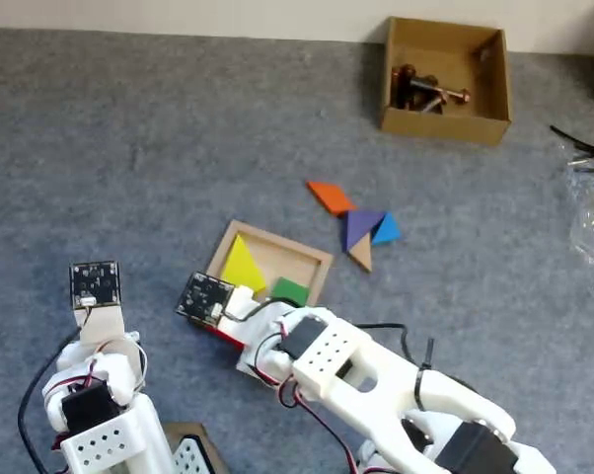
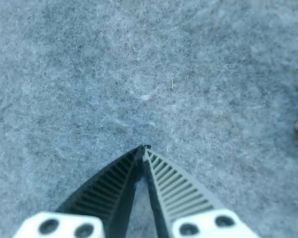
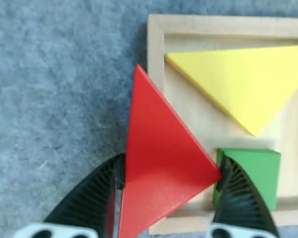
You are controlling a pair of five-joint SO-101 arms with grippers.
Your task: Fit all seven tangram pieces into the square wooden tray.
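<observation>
Holding the large red wooden triangle (image 3: 154, 148) across its width, the right pincer (image 3: 171, 162) is spread wide around it over one corner of the square wooden tray (image 3: 156, 39), with the piece overlapping the rim. A good placement probably calls for shifting it inward, squaring its edges to the tray walls, and lowering it flat so no corner rides on the rim or the small green square (image 3: 255, 168). The tray holds the green square and a large yellow triangle (image 3: 238, 79); the left pincer (image 2: 144, 148) is closed on nothing over the bare grey counter (image 1: 129, 148), and the cardboard box (image 1: 440, 126) farther off contains metal parts (image 1: 425, 91).
</observation>
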